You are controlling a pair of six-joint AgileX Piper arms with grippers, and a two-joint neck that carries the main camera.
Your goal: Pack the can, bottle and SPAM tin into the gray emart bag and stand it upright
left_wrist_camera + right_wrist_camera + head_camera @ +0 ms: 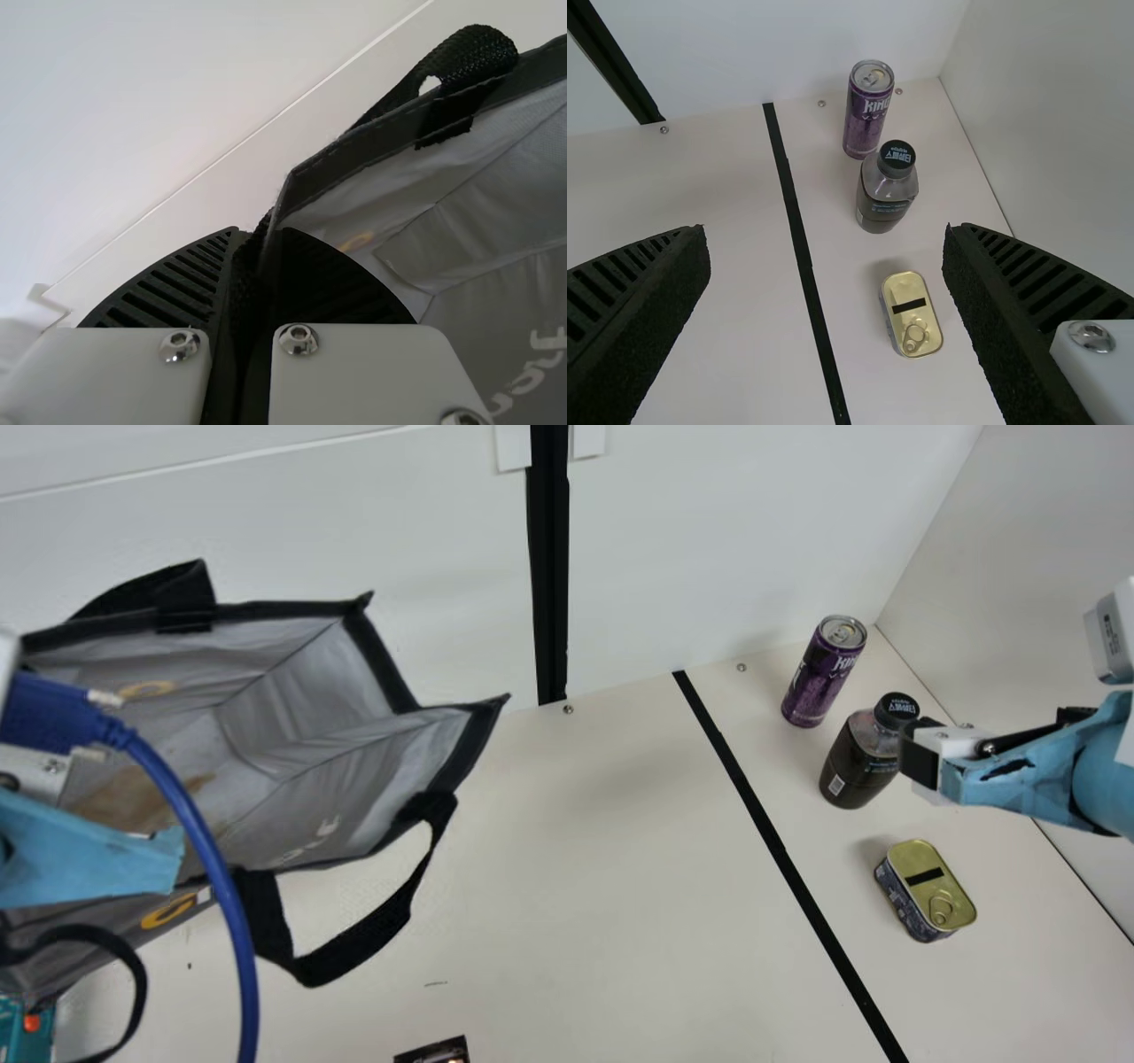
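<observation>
The gray bag [310,788] is at the left, tilted with its mouth gaping. My left gripper [80,850] is over its left part; in the left wrist view the left gripper [257,243] is shut on the rim of the bag [496,221]. At the right stand the purple can [824,673] and, nearer, the dark bottle [859,757]. The SPAM tin [930,886] lies closer to the front. My right gripper [920,757] is beside the bottle in the main view. In the right wrist view the right gripper [825,228] stands open above the table, holding nothing.
A black tape line [780,850] runs along the table left of the three goods. White walls [709,540] rise behind and at the right. A blue cable [213,850] hangs before the bag. A dark printed item [434,1052] is at the front edge.
</observation>
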